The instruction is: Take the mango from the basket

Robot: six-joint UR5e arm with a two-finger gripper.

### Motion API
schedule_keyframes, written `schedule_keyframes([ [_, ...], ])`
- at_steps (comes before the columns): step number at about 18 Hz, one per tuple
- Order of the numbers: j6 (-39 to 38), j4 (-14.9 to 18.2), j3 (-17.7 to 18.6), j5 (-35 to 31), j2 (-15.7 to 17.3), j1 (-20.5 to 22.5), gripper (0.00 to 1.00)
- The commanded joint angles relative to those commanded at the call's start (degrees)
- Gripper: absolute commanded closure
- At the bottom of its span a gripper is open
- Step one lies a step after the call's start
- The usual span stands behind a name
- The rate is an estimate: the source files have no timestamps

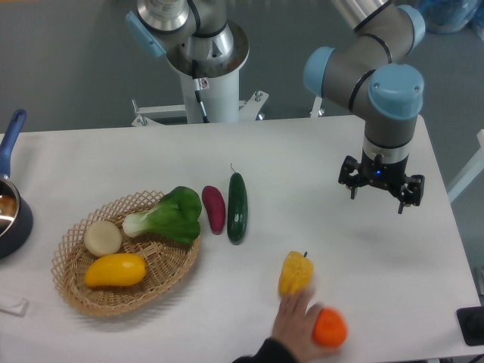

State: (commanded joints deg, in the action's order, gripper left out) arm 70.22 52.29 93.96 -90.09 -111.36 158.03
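Two fingers of my tool [380,189] hang spread apart over bare desk [91,159] at the far right, gripping nothing. Near it, toward the front edge, a person's hand [296,327] rests by a yellow pepper [295,273] and an orange [330,328]. Well apart to my tool's left in the picture, past the cucumber [237,208], the mango [116,270] lies in the front of the basket [68,253], its long axis running nearly left to right. I judge a long sideways reach comes first.
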Motion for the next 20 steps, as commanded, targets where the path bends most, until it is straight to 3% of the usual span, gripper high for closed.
schedule_keyframes([
  [20,-0.3,-0.4,2.3,3.4,0.9,-1.3,0.0],
])
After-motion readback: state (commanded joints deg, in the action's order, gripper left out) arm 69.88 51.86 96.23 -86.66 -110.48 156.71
